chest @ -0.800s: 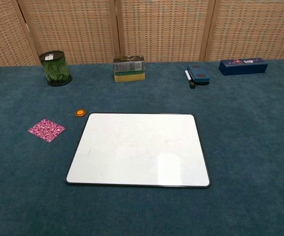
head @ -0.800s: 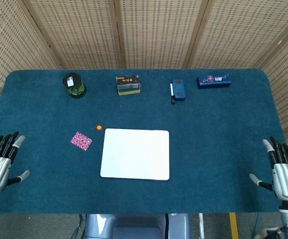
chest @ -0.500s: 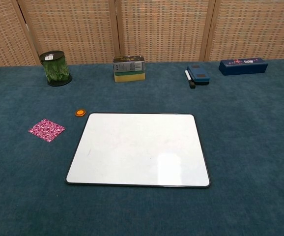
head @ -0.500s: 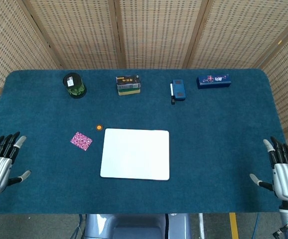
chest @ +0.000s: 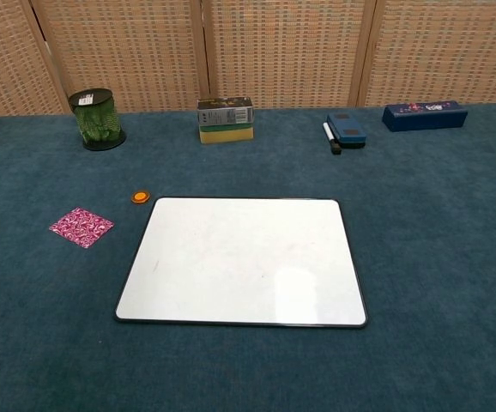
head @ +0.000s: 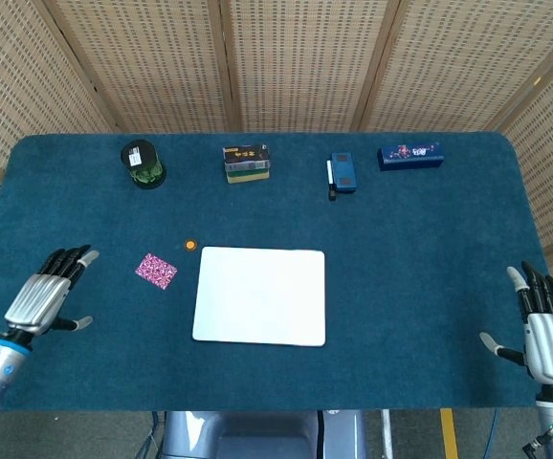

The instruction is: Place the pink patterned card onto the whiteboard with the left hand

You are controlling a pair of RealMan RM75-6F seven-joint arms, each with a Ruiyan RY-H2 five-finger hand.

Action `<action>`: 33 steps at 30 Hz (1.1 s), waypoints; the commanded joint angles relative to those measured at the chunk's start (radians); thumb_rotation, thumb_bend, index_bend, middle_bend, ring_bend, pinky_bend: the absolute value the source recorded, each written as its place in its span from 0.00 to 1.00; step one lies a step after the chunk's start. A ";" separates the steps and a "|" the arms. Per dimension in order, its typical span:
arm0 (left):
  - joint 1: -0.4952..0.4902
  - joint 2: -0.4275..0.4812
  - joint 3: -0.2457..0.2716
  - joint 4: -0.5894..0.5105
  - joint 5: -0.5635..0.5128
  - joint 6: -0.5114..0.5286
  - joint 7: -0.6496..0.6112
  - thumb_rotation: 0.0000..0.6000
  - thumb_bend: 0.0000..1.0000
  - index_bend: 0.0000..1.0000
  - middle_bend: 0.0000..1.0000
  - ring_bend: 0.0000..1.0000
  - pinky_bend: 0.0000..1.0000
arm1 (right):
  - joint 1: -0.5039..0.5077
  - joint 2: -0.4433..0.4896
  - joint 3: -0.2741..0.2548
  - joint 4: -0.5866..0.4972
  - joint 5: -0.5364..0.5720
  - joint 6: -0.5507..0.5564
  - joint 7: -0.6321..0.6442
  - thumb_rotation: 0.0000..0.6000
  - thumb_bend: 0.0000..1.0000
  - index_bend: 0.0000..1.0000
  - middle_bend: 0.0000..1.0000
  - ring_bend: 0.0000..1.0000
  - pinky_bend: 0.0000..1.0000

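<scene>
- The surface (head: 420, 249), covered in dark blue carpet-like cloth, carries everything; woven cane screens (head: 296, 62) stand behind it.
- The whiteboard (head: 260, 295) lies flat near the middle of the surface, blank, with a dark rim in the chest view.
- The left hand (head: 49, 293) hovers over the left part of the surface, fingers spread and holding nothing, its fingertips pointing toward the card but apart from it.
- The right hand (head: 547, 337) sits at the near right edge, fingers straight and apart, holding nothing.
- A dark blue patterned box (head: 410, 155) lies at the far right.
- A green roll in a black-topped holder (head: 143, 163) stands at the far left.
- A small box stacked on a yellow sponge (head: 246, 163) sits at the far middle.
- A blue eraser (head: 344, 172) lies right of that, with a marker (head: 330, 179) just beside it.
- The pink patterned card (head: 156, 271) lies flat on the surface just left of the whiteboard, not touching it, between the board and the left hand.
- A small orange disc (head: 190, 245) sits near the whiteboard's far left corner.
</scene>
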State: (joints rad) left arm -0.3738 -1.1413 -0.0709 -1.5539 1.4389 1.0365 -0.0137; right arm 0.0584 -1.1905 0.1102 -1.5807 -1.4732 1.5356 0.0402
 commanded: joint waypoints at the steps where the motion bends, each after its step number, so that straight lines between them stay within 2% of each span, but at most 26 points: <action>1: -0.107 -0.096 -0.041 0.118 -0.061 -0.115 0.049 1.00 0.01 0.14 0.00 0.00 0.00 | 0.000 0.000 0.001 -0.001 0.000 0.000 -0.004 1.00 0.00 0.00 0.00 0.00 0.00; 4: -0.147 -0.152 -0.059 0.178 -0.085 -0.148 0.082 1.00 0.04 0.17 0.00 0.00 0.00 | 0.001 0.000 0.001 -0.002 0.003 -0.003 -0.004 1.00 0.00 0.00 0.00 0.00 0.00; 11: -0.222 -0.231 -0.069 0.273 -0.126 -0.236 0.132 1.00 0.06 0.18 0.00 0.00 0.00 | 0.001 0.002 0.002 -0.006 0.010 -0.007 0.001 1.00 0.00 0.00 0.00 0.00 0.00; 18: -0.272 -0.256 -0.053 0.306 -0.145 -0.305 0.197 1.00 0.09 0.19 0.00 0.00 0.00 | 0.000 0.003 0.002 -0.007 0.011 -0.007 0.003 1.00 0.00 0.00 0.00 0.00 0.00; 24: -0.300 -0.283 -0.045 0.317 -0.175 -0.324 0.271 1.00 0.13 0.30 0.00 0.00 0.00 | 0.000 0.004 0.002 -0.008 0.013 -0.011 0.008 1.00 0.00 0.00 0.00 0.00 0.00; 33: -0.324 -0.327 -0.045 0.337 -0.231 -0.338 0.319 1.00 0.20 0.30 0.00 0.00 0.00 | 0.000 0.007 0.001 -0.009 0.012 -0.013 0.014 1.00 0.00 0.00 0.00 0.00 0.00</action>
State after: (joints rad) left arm -0.6946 -1.4635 -0.1157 -1.2210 1.2131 0.7004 0.3011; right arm 0.0586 -1.1840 0.1115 -1.5894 -1.4612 1.5227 0.0537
